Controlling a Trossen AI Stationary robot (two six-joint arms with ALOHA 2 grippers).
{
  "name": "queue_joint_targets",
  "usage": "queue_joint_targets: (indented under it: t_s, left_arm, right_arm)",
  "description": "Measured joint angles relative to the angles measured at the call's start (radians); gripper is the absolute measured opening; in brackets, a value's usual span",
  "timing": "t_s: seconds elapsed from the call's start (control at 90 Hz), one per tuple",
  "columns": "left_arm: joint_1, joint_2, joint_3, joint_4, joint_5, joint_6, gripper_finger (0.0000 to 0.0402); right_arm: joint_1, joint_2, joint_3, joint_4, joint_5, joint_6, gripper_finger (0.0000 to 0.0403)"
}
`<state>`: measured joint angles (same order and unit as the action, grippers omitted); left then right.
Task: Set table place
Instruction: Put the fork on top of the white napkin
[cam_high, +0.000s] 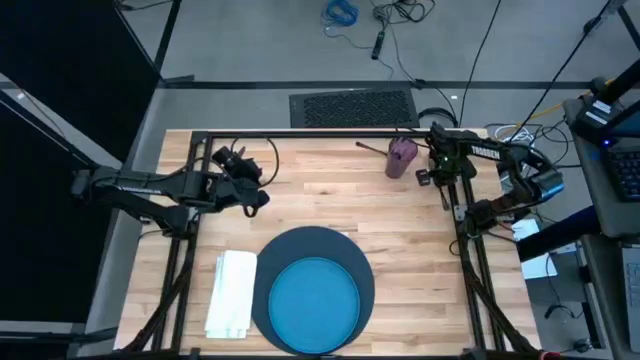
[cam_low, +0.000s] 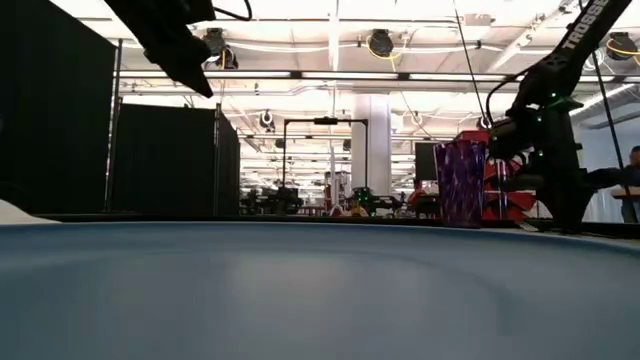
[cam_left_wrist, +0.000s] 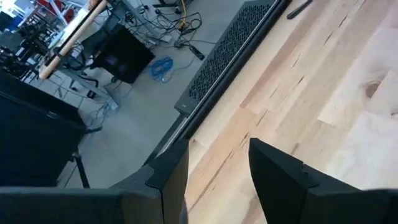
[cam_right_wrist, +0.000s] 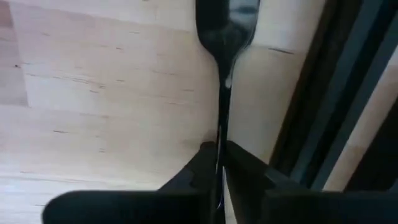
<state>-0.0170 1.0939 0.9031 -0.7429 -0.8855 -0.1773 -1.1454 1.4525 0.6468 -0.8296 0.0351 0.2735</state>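
A dark navy round mat (cam_high: 313, 250) lies at the table's near middle with a bright blue plate (cam_high: 315, 305) on it. A white napkin (cam_high: 232, 292) lies flat to the mat's left. The purple cup (cam_high: 401, 158) stands at the far right, a dark utensil lying on the table just left of it. Just right of the cup, my right gripper (cam_high: 438, 178) is shut on a metal utensil (cam_right_wrist: 225, 25); fork or spoon, I cannot tell. Over the table's far left, my left gripper (cam_left_wrist: 217, 174) is open with nothing between its fingers. My right gripper pinches the utensil's thin handle (cam_right_wrist: 219, 138) between its two fingers. The utensil runs on straight ahead of the fingers, in line with them, its broad head (cam_right_wrist: 227, 18) away from them over the wood. Whether the head touches the table I cannot tell.
The black metal frame (cam_high: 300, 133) edges the table, and its upright bars (cam_right_wrist: 348, 93) stand close beside my right gripper. Bare wood (cam_high: 330, 195) lies between the two arms. A floor mat (cam_high: 352, 106) and cables lie beyond the far edge.
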Motion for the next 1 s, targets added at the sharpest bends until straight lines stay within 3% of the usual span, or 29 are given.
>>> queue_joint_targets:
  t_s: [0.311, 0.778, 1.0]
  left_arm:
    - [0.0, 0.0, 0.0, 0.0, 0.024, 0.0, 0.0151]
    - [-0.005, 0.0, 0.0, -0.007, 0.056, -0.001, 0.0151]
    - [-0.003, 0.0, 0.0, -0.003, 0.173, 0.0, 0.0151]
  right_arm:
    - [0.015, -0.019, 0.038, 0.005, -0.006, -0.021, 0.0002]
    - [0.013, -0.231, 0.149, -0.155, 0.068, -0.029, 0.0]
    - [0.014, -0.383, 0.196, -0.159, 0.097, -0.03, 0.0]
